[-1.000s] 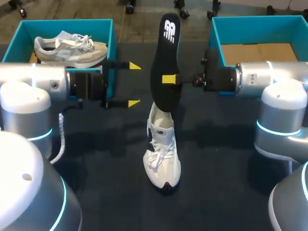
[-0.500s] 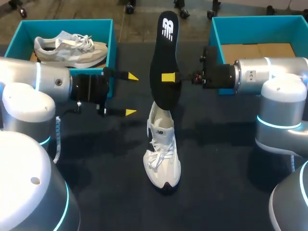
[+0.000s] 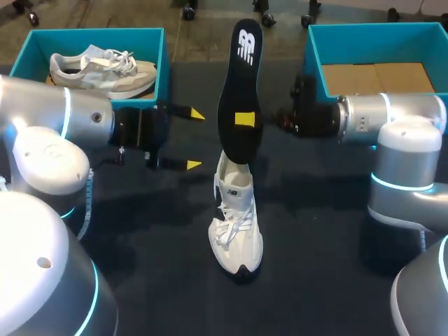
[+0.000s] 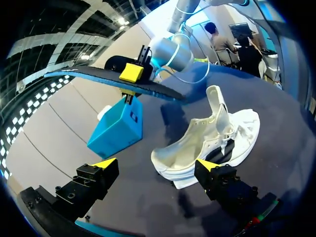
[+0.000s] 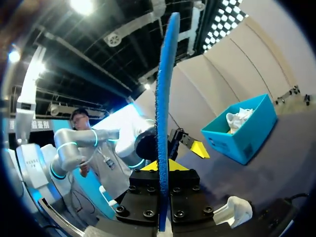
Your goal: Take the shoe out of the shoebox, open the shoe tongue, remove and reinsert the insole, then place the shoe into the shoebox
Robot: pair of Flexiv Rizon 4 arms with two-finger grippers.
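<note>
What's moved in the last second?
The left tool, open, lowered toward the table. The right tool stays shut on the insole, held upright over the white shoe, which hasn't moved.

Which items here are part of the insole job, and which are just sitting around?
Job: white shoe on the table; black insole, held by the right end effector; empty right shoebox; open left end effector.
Lying about: left shoebox and the second shoe inside it.
</note>
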